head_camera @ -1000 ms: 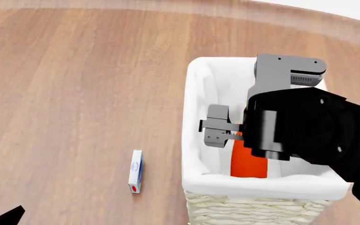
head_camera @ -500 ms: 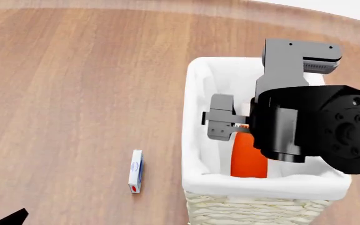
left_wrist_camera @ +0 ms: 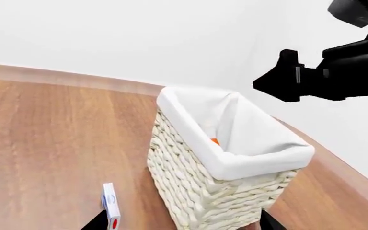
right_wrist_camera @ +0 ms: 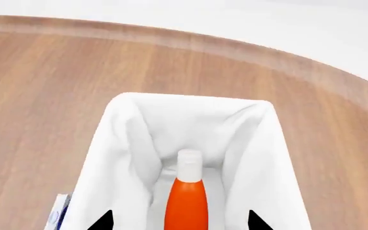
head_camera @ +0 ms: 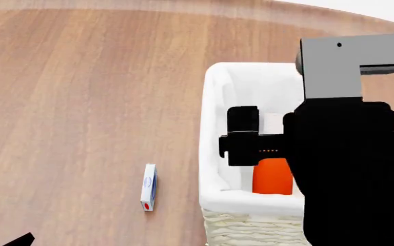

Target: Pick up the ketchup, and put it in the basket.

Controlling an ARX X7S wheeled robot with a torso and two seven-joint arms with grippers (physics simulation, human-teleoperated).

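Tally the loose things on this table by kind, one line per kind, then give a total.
Ketchup bottle: 1, lying inside the basket
Basket: 1
Small white carton: 1, on the table beside the basket
Total: 3

Ketchup (right_wrist_camera: 186,201) lies in basket (head_camera: 214,128); small box (head_camera: 148,187) left, apparently apart.
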